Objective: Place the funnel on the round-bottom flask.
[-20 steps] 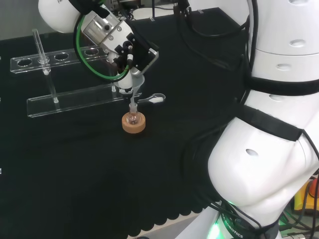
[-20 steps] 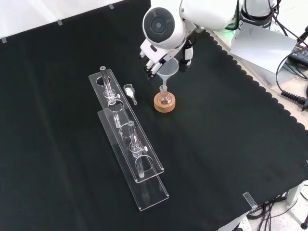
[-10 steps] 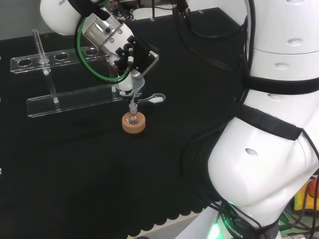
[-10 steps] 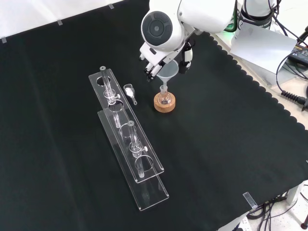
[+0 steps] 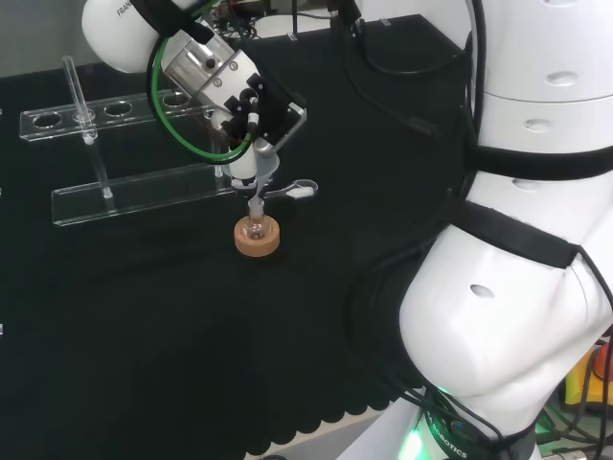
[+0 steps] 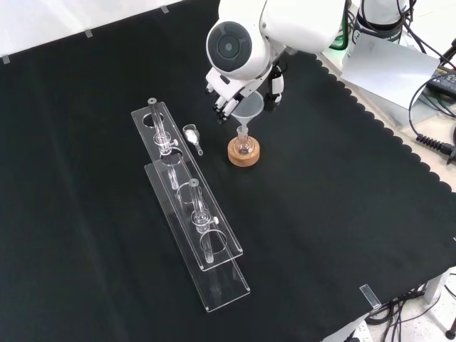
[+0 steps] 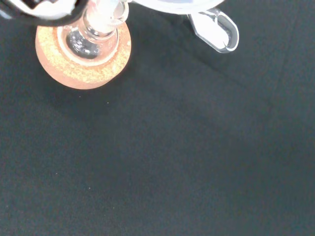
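Funnel [image 6: 245, 111] is held by the hand, which is lowering its stem into the neck of the round-bottom flask [image 6: 244, 144], which is standing on a cork ring [image 6: 244, 152]. Hand [image 6: 229, 96] is gripping the funnel at its rim. Small clear scoop [image 6: 191, 135] is lying near the ring, beside the tube rack [image 6: 191, 214].

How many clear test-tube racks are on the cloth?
1. In the front view, one rack stands left of the cork stand, its base plate showing below the holed top plate.

Hand's [image 6: 239, 89] fingers mostly hidden behind the arm's link, front view. Funnel [image 7: 172, 5] cut off at wrist view's edge. Flask [image 5: 254, 228] contents unreadable.
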### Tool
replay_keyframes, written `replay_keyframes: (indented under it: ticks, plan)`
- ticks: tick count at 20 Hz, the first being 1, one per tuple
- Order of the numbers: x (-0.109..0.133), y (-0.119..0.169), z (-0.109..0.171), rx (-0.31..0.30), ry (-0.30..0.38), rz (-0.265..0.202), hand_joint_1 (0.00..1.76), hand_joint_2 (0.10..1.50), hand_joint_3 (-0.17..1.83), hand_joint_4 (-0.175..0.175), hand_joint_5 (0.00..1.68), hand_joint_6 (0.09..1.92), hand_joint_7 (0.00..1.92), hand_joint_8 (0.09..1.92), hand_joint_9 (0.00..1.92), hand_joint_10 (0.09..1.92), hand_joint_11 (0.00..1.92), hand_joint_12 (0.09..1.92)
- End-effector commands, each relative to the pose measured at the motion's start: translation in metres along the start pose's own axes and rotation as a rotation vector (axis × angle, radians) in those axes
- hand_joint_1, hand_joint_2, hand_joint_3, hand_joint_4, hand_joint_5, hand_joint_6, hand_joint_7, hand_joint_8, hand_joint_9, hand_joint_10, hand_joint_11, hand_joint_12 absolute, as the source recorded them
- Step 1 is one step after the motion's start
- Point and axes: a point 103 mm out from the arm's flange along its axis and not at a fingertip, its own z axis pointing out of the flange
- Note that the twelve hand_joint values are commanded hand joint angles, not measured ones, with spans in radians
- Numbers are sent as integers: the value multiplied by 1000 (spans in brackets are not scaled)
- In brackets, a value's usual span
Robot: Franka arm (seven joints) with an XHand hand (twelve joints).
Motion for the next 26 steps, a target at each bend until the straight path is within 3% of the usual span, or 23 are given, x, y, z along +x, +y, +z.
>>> replay_keyframes:
  ticks: [1, 22, 26]
  plan:
    - [0, 2, 1, 1, 0, 0, 859, 739, 651, -7, 643, 596, 677, 553, 1113, 308, 675, 1186]
    - [8, 12, 9, 23, 4, -1, 844, 740, 649, -14, 594, 580, 636, 557, 1069, 298, 667, 1186]
    - [8, 11, 8, 30, 10, 1, 810, 709, 659, -22, 440, 410, 550, 611, 1000, 345, 618, 1226]
